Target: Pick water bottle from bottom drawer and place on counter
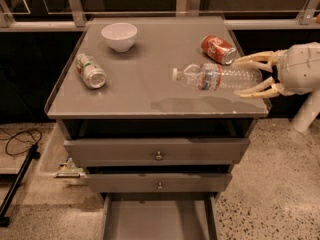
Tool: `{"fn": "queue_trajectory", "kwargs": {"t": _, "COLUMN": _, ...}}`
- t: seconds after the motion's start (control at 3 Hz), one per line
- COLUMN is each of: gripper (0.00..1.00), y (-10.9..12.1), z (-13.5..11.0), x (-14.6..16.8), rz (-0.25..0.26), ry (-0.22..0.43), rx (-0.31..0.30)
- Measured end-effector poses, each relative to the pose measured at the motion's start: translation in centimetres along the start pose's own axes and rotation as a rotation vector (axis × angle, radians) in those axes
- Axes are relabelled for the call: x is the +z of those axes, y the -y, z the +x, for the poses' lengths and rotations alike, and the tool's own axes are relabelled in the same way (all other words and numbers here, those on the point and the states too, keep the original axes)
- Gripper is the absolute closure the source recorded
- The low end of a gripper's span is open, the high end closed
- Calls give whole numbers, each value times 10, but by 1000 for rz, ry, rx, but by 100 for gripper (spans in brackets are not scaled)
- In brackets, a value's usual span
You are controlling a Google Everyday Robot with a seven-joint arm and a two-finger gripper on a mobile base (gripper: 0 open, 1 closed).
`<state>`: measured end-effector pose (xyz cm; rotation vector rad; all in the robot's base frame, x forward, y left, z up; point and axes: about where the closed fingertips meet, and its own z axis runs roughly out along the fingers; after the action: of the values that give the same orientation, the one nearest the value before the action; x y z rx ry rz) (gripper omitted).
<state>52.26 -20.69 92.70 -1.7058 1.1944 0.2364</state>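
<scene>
Pincer: the pincer reaches in from the right edge of the view, over the right rim of the surface. Its two pale fingers are closed part-way, one on each side of the base end of the water bottle, and they grip it.
Water bottle: it lies level in the pincer's hold, raised above the right half of the surface. Its white cap points left, its red-and-white label band is near the middle, and a dim reflection shows on the grey top below it.
Surface: a glossy grey cabinet top with a thin raised clear rim along its edges.
Red soda can: it lies on its side near the back right of the surface, just behind the bottle and close to the upper finger. Whether it touches either cannot be told.
Silver-green can: it lies on its side on the left part of the surface, well apart from the bottle.
White bowl: it stands upright at the back left, near the silver-green can.
Bottom drawer: the lowest of the three, pulled out toward the camera, with its flat grey floor showing.
Upper drawers: the top drawer and the middle drawer each have a small knob at the centre of the front.
Floor: speckled, with a dark cable at the left.
</scene>
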Motion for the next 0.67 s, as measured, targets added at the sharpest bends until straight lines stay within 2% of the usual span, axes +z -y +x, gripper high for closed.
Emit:
{"fn": "queue_trajectory", "kwargs": {"t": 0.33, "gripper": 100, "y": 32, "z": 19, "x": 35, "rz": -31, "ry": 52, "rx": 72}}
{"fn": "queue_trajectory", "kwargs": {"t": 0.67, "gripper": 100, "y": 48, "z": 37, "x": 64, "rz": -47, "ry": 124, "rx": 175}}
